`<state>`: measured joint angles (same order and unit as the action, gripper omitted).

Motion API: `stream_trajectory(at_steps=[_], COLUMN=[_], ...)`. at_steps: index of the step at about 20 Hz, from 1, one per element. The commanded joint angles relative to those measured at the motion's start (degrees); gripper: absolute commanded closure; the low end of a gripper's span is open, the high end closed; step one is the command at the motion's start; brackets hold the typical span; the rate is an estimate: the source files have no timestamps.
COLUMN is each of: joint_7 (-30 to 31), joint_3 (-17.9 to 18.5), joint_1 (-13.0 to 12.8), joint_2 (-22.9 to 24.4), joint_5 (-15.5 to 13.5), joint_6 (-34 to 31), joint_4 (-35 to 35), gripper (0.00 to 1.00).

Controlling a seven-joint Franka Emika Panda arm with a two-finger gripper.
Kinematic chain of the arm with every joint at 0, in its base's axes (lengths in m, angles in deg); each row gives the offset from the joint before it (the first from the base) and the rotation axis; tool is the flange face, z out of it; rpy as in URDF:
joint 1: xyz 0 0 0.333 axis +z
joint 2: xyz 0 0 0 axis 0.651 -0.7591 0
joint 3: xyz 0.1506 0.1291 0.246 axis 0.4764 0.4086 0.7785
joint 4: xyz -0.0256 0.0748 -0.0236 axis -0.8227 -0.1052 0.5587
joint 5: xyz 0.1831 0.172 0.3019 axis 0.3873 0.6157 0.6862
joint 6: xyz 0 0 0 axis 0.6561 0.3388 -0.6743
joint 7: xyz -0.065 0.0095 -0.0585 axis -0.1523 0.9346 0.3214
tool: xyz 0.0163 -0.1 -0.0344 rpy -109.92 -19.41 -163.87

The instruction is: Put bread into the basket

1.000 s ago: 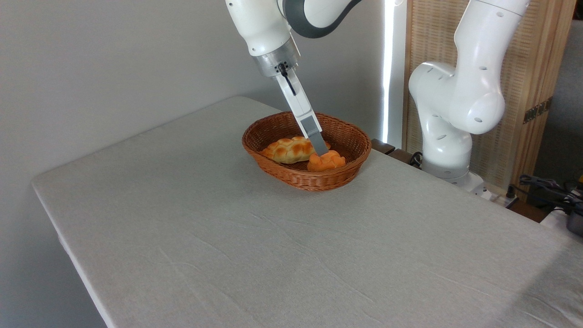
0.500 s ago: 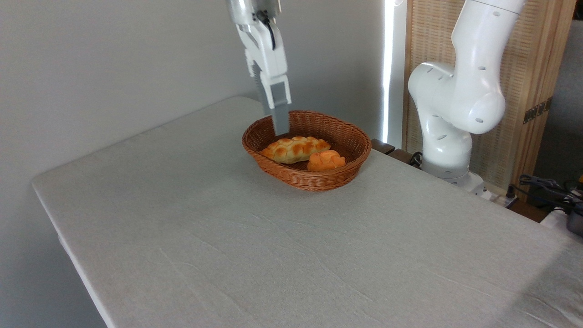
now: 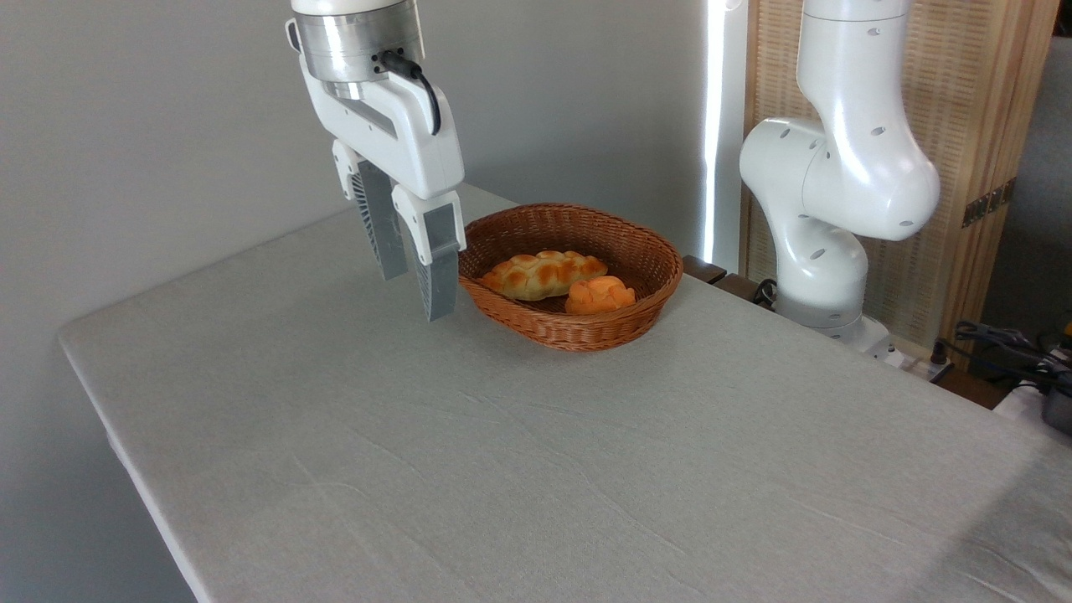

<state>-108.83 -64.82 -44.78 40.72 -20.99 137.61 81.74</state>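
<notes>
The small golden-orange bread (image 3: 600, 296) lies inside the reddish-brown wicker basket (image 3: 643, 306), toward its front right side, touching the braided loaf. My gripper (image 3: 416, 295) hangs to the left of the basket, above the table, fingers pointing down. It is open, and nothing is between its two grey fingers (image 3: 438, 275). The nearer finger overlaps the basket's left rim in the picture.
A longer braided oval loaf (image 3: 543, 273) lies in the basket beside the bun. The robot's white base (image 3: 825, 251) stands at the table's far right edge. Cables (image 3: 1013, 343) lie off the table at the right. The grey cloth-covered table (image 3: 519, 469) stretches forward and left.
The gripper has let go of the bun in the basket, lifted out, and swung left and toward the camera, turning so both fingers show apart. The bun stays in the basket.
</notes>
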Motion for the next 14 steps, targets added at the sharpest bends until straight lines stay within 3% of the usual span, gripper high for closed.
stream_trajectory(at_steps=[1, 14], joint_7=[1.24, 2.65], joint_3=[-0.79, -0.26], joint_1=[0.82, 0.82], joint_2=[-1.93, -1.67], joint_5=[-0.50, -0.59], joint_6=[-1.39, -1.21], joint_4=[-3.35, -3.36], gripper=[0.00, 0.00])
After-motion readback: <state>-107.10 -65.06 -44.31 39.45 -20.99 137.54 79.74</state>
